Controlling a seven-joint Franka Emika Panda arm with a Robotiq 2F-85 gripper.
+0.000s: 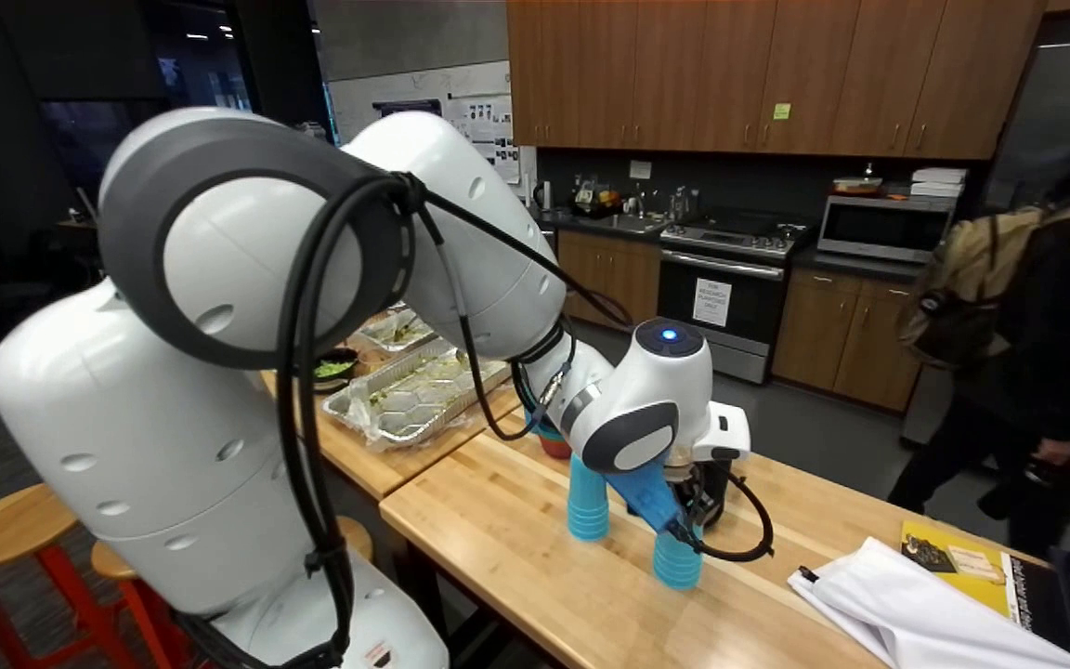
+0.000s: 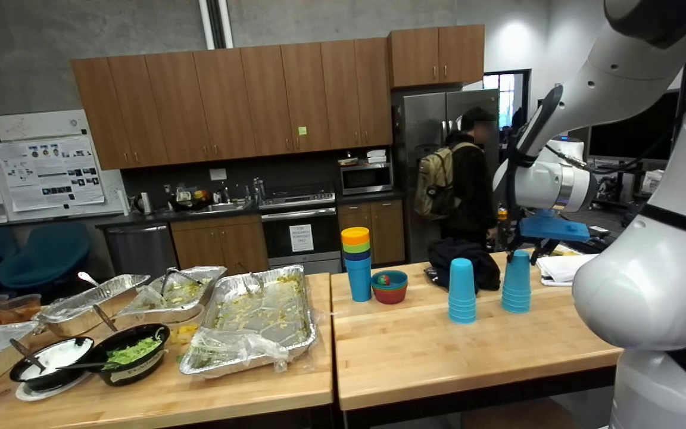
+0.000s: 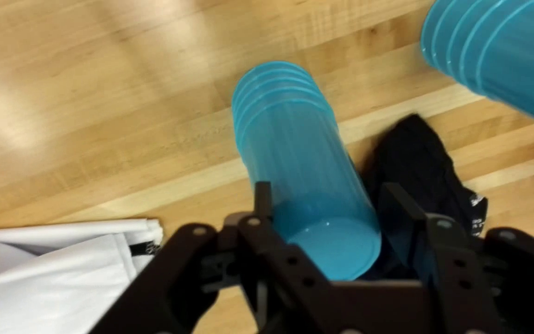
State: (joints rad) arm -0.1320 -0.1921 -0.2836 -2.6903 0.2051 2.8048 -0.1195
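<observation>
Rounded white arm (image 1: 489, 269), grey joint ring (image 1: 134, 251), black cables (image 1: 286, 372), small blue light (image 1: 670, 334), black jaws.

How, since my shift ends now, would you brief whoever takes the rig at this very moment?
Gripper: shut on the upper end of a rim-down light-blue cup stack.
Things: that stack appears to rest on the wooden table; a second light-blue cup stack stands rim-down, apart from it; a black fabric bundle lies behind both in an exterior view.
Done: the grip is made.
Left: the release; the held stack is not yet let go.
</observation>
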